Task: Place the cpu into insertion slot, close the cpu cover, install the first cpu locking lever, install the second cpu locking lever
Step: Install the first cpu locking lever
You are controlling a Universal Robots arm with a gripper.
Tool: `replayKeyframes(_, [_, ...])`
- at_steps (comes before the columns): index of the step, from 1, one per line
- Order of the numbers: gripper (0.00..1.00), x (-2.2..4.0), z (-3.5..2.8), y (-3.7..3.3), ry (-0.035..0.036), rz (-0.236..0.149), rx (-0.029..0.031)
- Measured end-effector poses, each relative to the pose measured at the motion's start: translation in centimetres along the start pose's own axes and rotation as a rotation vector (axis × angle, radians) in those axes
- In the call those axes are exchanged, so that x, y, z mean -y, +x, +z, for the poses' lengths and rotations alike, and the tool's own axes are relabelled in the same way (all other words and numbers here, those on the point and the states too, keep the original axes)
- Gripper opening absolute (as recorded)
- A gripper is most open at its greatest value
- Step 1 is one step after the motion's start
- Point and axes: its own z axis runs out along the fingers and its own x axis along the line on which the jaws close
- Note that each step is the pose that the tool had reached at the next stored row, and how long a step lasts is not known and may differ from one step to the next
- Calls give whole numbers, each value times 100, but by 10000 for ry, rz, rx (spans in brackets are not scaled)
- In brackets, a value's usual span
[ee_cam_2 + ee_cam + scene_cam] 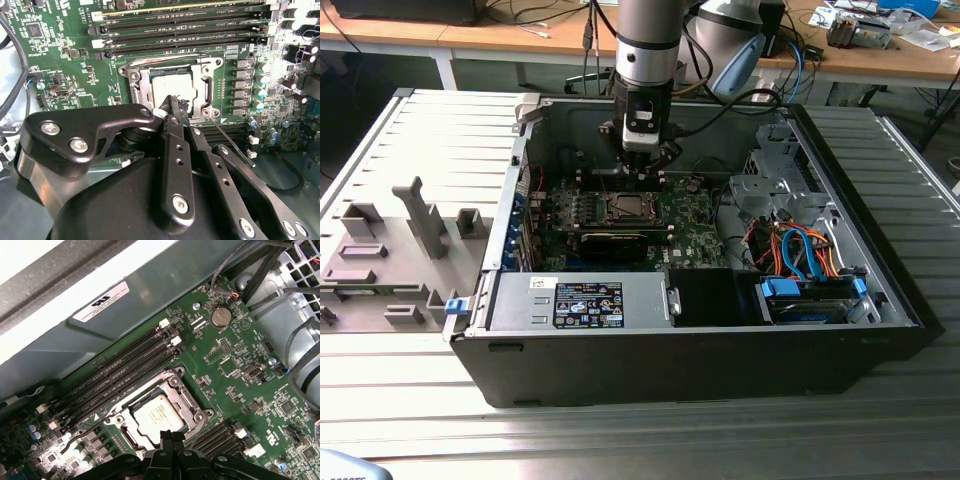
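Observation:
The cpu (172,86) (156,416), a flat silver-grey square, lies seated in the insertion slot (625,207) on the green motherboard. The cpu cover (136,82) (182,392), a silver frame, lies flat around it. One thin wire locking lever (232,141) sticks out loose from a socket corner; another wire lever (165,55) runs along the socket edge by the memory slots. My gripper (642,172) (171,102) (171,436) hangs just above the socket's edge, fingers pressed together and holding nothing.
Long black memory slots (125,367) flank the socket on both sides. The open computer case (905,300) walls in the board, with a drive cage (770,190), coloured cables (800,250) and a power supply (575,300) around it. A grey fixture tray (390,260) lies outside.

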Motion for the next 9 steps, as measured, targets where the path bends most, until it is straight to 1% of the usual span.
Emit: replayKeyframes(9, [11,0,0,0,-4,-163,7])
